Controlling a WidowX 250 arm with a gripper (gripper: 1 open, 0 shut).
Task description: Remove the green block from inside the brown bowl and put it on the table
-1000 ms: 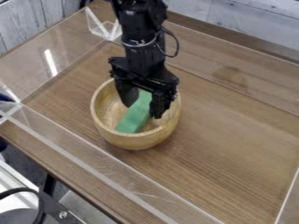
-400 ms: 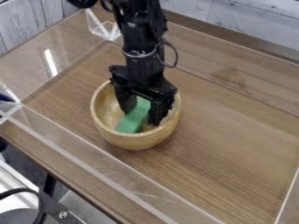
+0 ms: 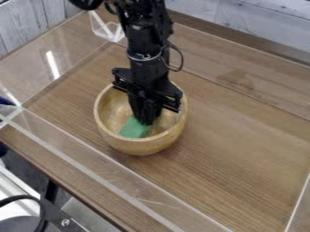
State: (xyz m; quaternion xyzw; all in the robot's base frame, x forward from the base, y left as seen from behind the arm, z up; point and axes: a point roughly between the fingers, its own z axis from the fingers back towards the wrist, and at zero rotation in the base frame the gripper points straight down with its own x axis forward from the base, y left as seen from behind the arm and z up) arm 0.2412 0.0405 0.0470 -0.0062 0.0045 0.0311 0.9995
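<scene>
the gripper (image 3: 147, 120) reached down from above into the brown bowl (image 3: 101, 116), its fingertips inside the rim and below its level. its fingers were drawn in narrow, closed on the green block (image 3: 136, 129), though the dark fingers hid the block's upper part, so the exact contact was hard to make out. the block's visible end stuck out below the fingertips, toward the lower left of the view, and it was still inside the bowl. the bowl's wall went all the way round the fingertips, with its front part below them in the view. under the gripper and the bowl lay the table (image 3: 230, 149), its wood grain stretching away to the right of the gripper. a black cable (image 3: 180, 54) looped out beside the gripper's body, on its right in the view, above the fingers.
</scene>
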